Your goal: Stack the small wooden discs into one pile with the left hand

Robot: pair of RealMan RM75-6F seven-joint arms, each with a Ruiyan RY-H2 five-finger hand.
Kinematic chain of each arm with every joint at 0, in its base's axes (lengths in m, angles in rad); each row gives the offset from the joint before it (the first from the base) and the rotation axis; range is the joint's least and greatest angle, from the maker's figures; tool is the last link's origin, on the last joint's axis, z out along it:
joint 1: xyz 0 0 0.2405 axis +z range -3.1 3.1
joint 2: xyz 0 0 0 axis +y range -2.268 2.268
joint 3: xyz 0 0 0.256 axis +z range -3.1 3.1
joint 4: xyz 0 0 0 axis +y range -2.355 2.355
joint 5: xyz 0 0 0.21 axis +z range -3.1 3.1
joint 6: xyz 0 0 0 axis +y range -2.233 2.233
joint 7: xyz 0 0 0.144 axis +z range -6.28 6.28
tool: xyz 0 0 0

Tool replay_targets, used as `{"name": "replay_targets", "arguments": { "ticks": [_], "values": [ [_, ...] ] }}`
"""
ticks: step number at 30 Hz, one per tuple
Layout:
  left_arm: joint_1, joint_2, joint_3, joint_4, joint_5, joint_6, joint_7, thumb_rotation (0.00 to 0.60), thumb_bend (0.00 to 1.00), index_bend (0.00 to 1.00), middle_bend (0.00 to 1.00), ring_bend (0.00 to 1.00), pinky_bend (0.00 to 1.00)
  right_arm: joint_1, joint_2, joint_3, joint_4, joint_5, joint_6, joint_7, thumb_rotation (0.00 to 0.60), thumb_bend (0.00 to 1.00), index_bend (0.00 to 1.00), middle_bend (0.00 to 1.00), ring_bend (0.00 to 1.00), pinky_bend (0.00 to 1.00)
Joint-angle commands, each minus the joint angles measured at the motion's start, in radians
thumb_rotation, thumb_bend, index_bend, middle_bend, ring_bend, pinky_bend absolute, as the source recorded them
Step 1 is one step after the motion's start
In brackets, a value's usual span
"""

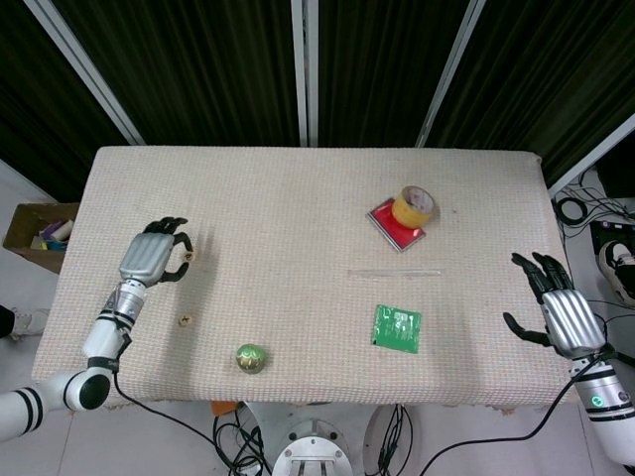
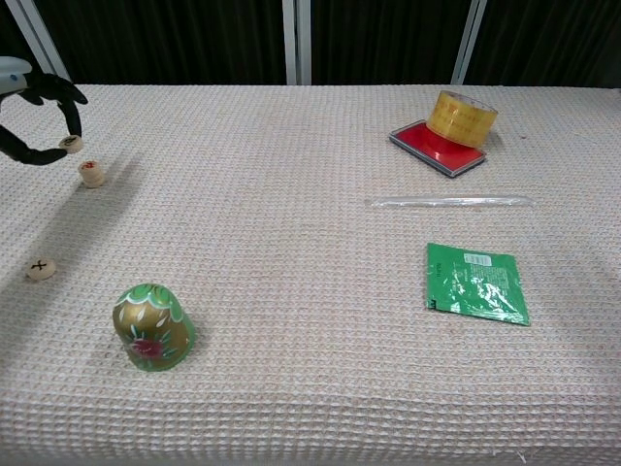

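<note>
Four small wooden discs are in view. My left hand [image 2: 34, 107] hovers over the table's left side and pinches one disc [image 2: 70, 144] between thumb and a fingertip. Just below and beside it, a disc with a red mark [image 2: 92, 173] lies on another disc. Nearer the front edge lies a disc with a black mark [image 2: 41, 268] [image 1: 185, 320]. In the head view my left hand [image 1: 154, 256] sits with its fingertips right at the far discs' spot. At the table's right edge my right hand [image 1: 558, 309] is empty, fingers spread.
A green and gold painted dome [image 2: 152, 327] stands near the front left. A green packet [image 2: 476, 282], a clear plastic strip [image 2: 448, 202] and a yellow tape roll [image 2: 463, 117] on a red pad [image 2: 427, 146] occupy the right half. A cardboard box [image 1: 35, 233] sits off the left edge.
</note>
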State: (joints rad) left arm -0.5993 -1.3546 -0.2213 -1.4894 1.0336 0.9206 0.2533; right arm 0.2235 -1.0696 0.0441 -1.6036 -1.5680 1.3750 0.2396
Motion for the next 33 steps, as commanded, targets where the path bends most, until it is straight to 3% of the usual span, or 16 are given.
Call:
{"name": "replay_targets", "arguments": {
  "ticks": [1, 9, 33],
  "values": [
    [-0.056, -0.057, -0.02, 0.077, -0.075, -0.047, 0.047, 0.6, 0.43, 0.49, 0.13, 0.08, 0.14, -0.002, 0.0, -0.001, 0.001, 0.003, 0.0, 0.001, 0.6, 0.26, 0.0, 0.16, 0.0, 0.0],
    [-0.081, -0.109, -0.003, 0.175, -0.152, -0.061, 0.078, 0.6, 0.43, 0.48, 0.13, 0.08, 0.14, 0.0, -0.003, 0.002, 0.009, 0.01, -0.007, 0.009, 0.6, 0.26, 0.0, 0.16, 0.0, 0.0],
    [-0.107, -0.12, 0.023, 0.198, -0.211, -0.059, 0.109, 0.6, 0.42, 0.46, 0.13, 0.08, 0.14, -0.002, -0.009, 0.003, 0.019, 0.012, -0.007, 0.019, 0.6, 0.26, 0.0, 0.16, 0.0, 0.0]
  ]
}}
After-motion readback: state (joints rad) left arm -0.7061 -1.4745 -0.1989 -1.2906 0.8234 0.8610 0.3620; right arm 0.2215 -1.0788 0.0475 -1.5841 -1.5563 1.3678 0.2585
